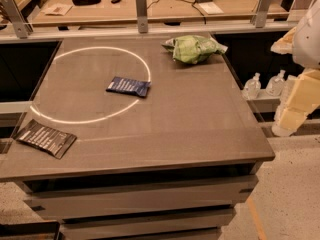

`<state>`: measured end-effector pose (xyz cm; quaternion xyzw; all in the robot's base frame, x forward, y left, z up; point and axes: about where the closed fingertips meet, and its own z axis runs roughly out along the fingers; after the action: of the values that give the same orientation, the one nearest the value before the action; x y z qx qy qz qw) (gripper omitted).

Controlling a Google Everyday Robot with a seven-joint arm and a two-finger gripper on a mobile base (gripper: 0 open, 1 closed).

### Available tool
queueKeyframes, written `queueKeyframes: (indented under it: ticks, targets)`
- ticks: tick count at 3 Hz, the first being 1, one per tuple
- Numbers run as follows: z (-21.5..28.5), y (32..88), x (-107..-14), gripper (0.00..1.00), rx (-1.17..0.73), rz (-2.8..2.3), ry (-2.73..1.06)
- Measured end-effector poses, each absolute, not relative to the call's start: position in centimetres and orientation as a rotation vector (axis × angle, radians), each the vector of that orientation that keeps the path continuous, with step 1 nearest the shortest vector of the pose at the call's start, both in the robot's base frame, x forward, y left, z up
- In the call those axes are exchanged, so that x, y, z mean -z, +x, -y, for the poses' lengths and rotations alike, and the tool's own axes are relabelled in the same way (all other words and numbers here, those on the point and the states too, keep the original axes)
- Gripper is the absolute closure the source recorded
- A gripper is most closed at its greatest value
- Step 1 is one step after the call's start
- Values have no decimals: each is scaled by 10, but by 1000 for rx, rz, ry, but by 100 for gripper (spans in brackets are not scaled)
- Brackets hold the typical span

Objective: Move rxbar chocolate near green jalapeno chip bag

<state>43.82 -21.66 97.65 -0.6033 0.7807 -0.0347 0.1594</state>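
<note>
The rxbar chocolate [46, 138] is a flat black wrapper with white lettering, lying at the table's front left corner. The green jalapeno chip bag [194, 49] lies crumpled at the back of the table, right of centre. The two are far apart, across the table's diagonal. Parts of my arm [300, 94], white and yellow-lit, hang at the right edge of the view, beside and off the table. My gripper itself shows in this view.
A dark blue bar wrapper [128, 86] lies mid-table, on the rim of a bright ring of light [90, 84]. The grey table [200, 134] has a metal rail with posts [141, 6] behind it. Clear bottles [265, 86] stand on a low shelf to the right.
</note>
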Motion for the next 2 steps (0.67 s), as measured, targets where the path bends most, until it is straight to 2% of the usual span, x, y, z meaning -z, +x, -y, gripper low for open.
queueKeyframes:
  ticks: [2]
  targets:
    - [214,430,-977,0,46,-2227,-1660]
